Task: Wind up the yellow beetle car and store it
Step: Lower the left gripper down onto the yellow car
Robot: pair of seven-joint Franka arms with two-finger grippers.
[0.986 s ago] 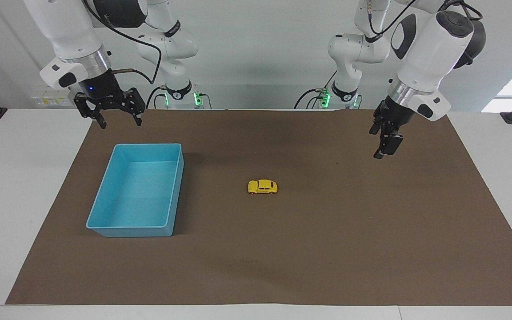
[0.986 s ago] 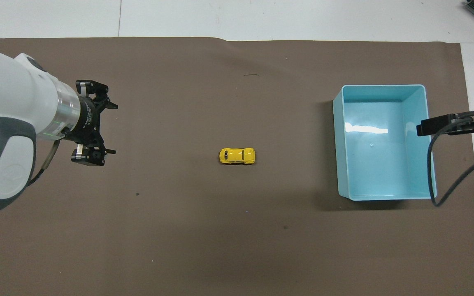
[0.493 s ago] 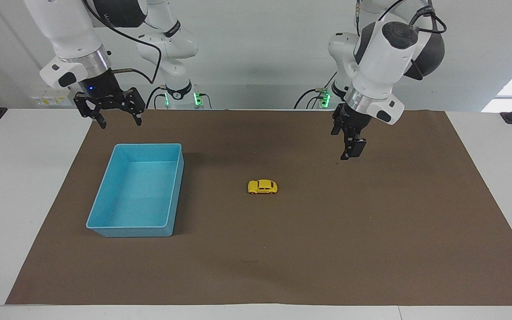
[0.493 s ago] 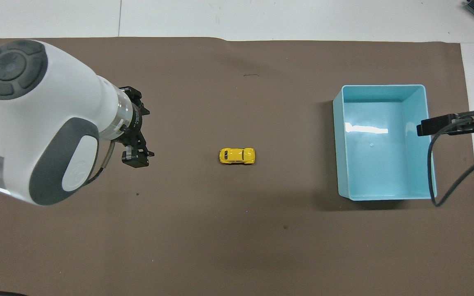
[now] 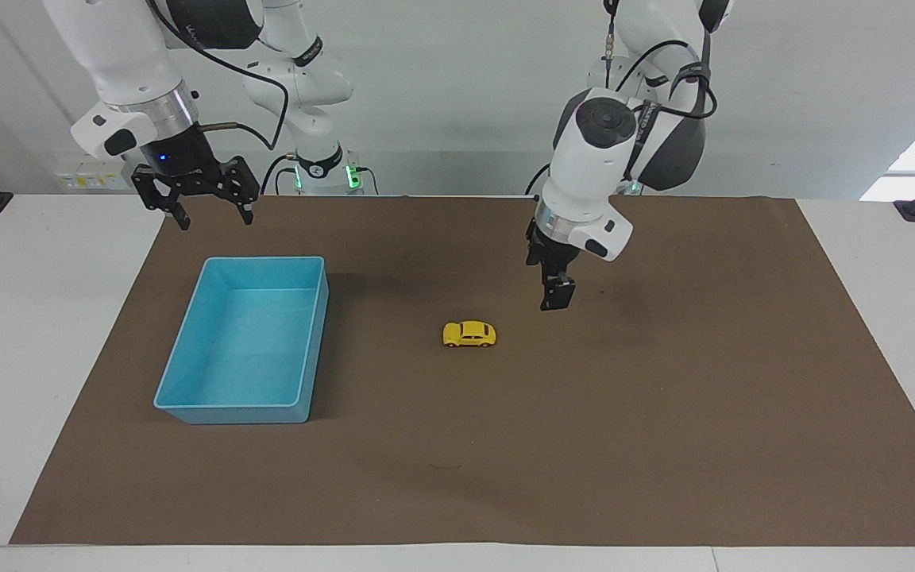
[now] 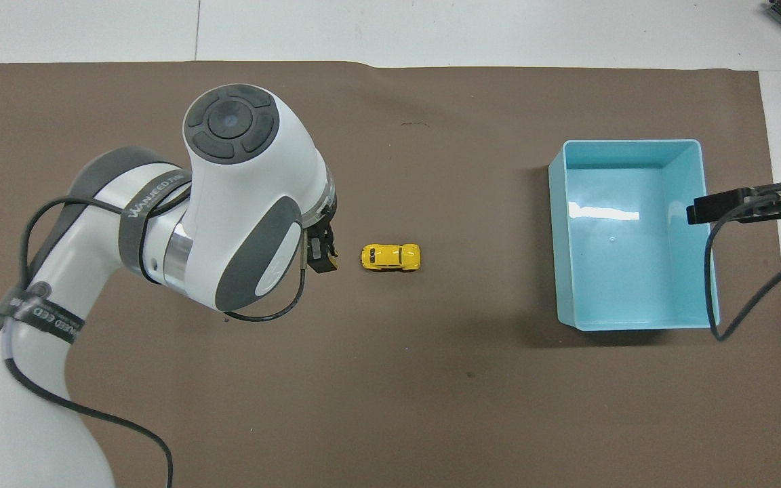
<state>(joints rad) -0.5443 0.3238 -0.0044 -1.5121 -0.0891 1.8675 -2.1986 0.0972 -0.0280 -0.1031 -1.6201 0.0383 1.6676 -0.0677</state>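
The yellow beetle car (image 5: 469, 334) stands on its wheels in the middle of the brown mat and also shows in the overhead view (image 6: 391, 257). My left gripper (image 5: 555, 300) hangs point-down over the mat just beside the car, toward the left arm's end, not touching it. It is open and empty; one fingertip (image 6: 323, 261) shows from above, the other is hidden under the wrist. My right gripper (image 5: 214, 214) is open and empty. It waits over the mat's edge by the blue bin's (image 5: 187, 349) outer side.
The blue bin (image 6: 624, 266) is empty and sits toward the right arm's end of the table, level with the car. The brown mat (image 5: 664, 445) covers most of the white table. A black cable (image 6: 723, 285) from the right arm hangs over the bin's outer wall.
My left arm has swung from the left arm's end of the mat toward the middle and lowered, bringing its gripper next to the car. The car, bin and right arm have not moved.
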